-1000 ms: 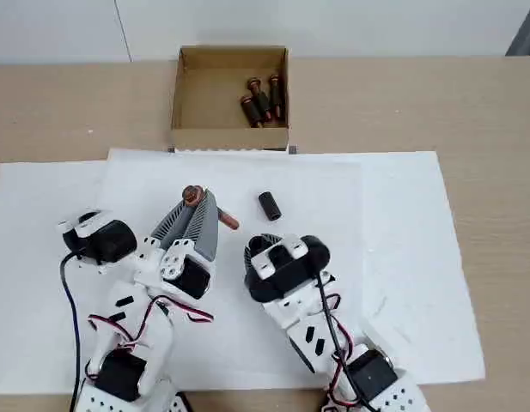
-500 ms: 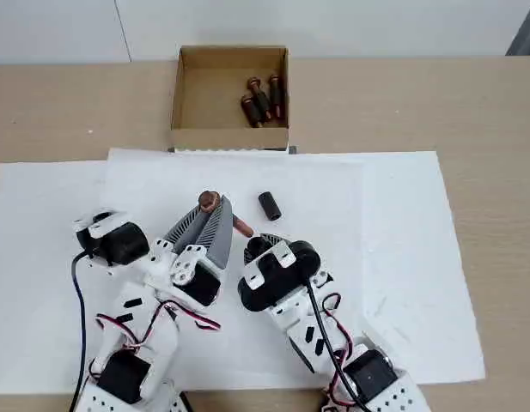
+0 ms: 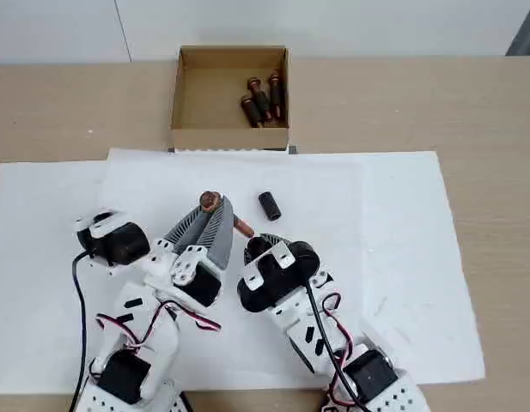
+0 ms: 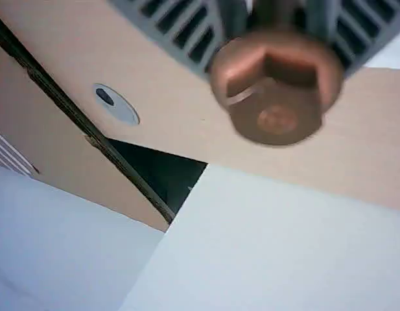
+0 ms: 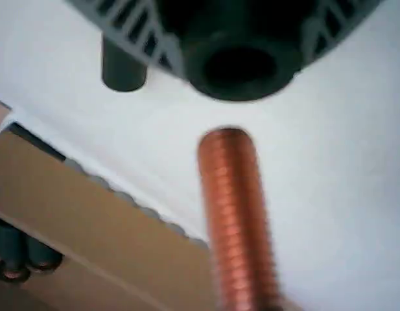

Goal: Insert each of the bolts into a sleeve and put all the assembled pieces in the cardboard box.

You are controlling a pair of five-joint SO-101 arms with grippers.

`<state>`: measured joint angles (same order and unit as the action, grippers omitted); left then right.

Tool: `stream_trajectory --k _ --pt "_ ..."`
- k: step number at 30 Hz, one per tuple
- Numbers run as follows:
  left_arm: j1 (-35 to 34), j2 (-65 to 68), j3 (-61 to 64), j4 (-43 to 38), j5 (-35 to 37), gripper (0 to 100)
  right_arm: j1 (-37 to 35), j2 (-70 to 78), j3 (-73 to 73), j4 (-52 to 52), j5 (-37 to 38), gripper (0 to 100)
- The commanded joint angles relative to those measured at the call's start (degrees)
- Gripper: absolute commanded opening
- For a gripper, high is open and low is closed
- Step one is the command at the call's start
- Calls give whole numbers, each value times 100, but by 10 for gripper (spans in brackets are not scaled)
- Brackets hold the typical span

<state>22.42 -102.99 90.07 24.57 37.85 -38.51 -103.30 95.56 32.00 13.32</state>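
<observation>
Copper bolt (image 4: 274, 91) clamped at head between left fingers (image 4: 167, 26), at 6 o'clock from cardboard box (image 3: 230, 137); black sleeve (image 5: 242, 65) clamped in right fingers (image 5: 135, 35). Bolt judged stiff, light, slippery: head grip suits.

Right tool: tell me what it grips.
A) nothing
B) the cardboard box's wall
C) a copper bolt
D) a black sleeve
D: in the right wrist view, the right tool is closed on a black sleeve, whose open bore faces the threaded end of the copper bolt.
</observation>
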Motion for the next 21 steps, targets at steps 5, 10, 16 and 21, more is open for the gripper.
stream_trajectory --k 5,10,16,21 --pt "158 -105 -171 396 -105 6 -48 -57 88 -171 387 3" --pt "220 -105 -321 571 -105 6 -48 -57 88 -171 378 3" --pt "246 -105 -312 580 -105 6 -48 -57 88 -400 404 3" --pt "246 -105 -303 580 -105 6 -48 -57 88 -453 413 3"
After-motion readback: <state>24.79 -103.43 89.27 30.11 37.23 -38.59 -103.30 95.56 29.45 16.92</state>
